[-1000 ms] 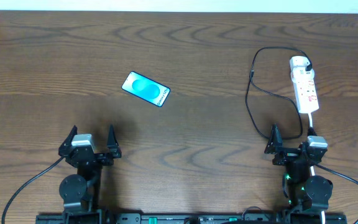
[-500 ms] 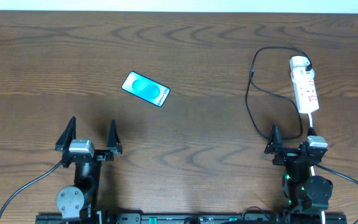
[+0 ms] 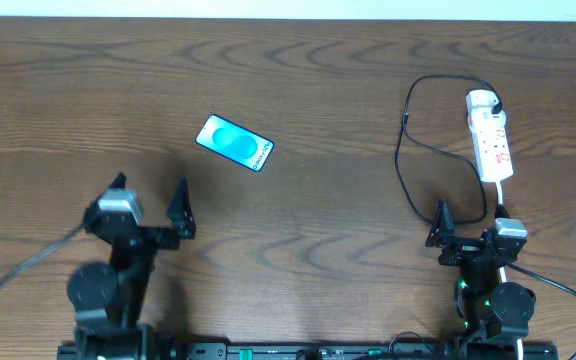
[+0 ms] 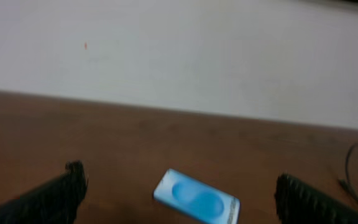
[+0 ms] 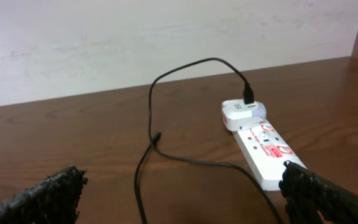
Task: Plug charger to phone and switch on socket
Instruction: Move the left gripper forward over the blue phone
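Observation:
The phone point(image 3: 234, 143) lies flat and slanted at centre-left, its blue screen up; the left wrist view shows it point(image 4: 197, 200) low between the fingers. My left gripper point(image 3: 151, 184) hovers open a little nearer than the phone, holding nothing. At the far right lies the white socket point(image 3: 490, 140), also seen in the right wrist view point(image 5: 263, 146). The black charger cable point(image 3: 400, 160) is plugged in at its far end. It loops left and down across the table, and its connector tip point(image 5: 158, 135) rests on the wood. My right gripper point(image 3: 471, 215) stands open just short of the loop.
The socket's white cord point(image 3: 500, 190) runs toward the right arm's base. The wooden table point(image 3: 328, 200) ends at its far edge against a pale wall point(image 5: 166, 37). Both arm bases stand along the near edge.
The left arm has swung and lifted, bringing its open gripper forward toward the phone. The right arm, phone, cable and socket have not moved.

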You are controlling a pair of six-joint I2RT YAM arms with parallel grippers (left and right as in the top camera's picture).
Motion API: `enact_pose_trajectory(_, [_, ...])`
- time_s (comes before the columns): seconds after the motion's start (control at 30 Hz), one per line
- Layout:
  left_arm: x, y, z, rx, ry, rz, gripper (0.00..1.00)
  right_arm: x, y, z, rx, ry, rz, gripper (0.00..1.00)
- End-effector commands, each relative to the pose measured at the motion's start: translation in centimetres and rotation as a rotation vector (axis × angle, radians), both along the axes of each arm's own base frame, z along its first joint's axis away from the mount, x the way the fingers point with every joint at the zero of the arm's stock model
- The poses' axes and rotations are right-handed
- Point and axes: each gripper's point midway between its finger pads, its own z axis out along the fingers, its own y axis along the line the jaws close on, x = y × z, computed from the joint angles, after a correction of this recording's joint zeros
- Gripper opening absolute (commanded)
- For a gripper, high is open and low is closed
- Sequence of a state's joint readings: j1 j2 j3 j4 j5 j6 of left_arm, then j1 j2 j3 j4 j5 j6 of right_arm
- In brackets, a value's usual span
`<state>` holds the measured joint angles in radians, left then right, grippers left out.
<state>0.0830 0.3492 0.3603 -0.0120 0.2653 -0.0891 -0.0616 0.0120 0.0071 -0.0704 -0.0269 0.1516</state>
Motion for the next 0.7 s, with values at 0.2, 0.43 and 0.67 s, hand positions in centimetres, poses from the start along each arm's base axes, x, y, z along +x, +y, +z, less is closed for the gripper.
enact_pose_trajectory(0.2, [3.5,-0.5,3.9,-0.104,0.295,-0.028,0.99,0.0,0.0,-0.1,-0.004,0.001,0.001,0.99])
enact_pose_trajectory(0.43, [5.6,-1.3,3.4,-0.136,0.460,-0.075,0.99,0.0,0.0,-0.1,-0.003,0.001,0.001,0.99])
enact_pose_trajectory(0.67, [6.6,-3.9,2.8,-0.201,0.490,-0.237,0.99,0.0,0.0,-0.1,-0.004,0.001,0.001,0.99])
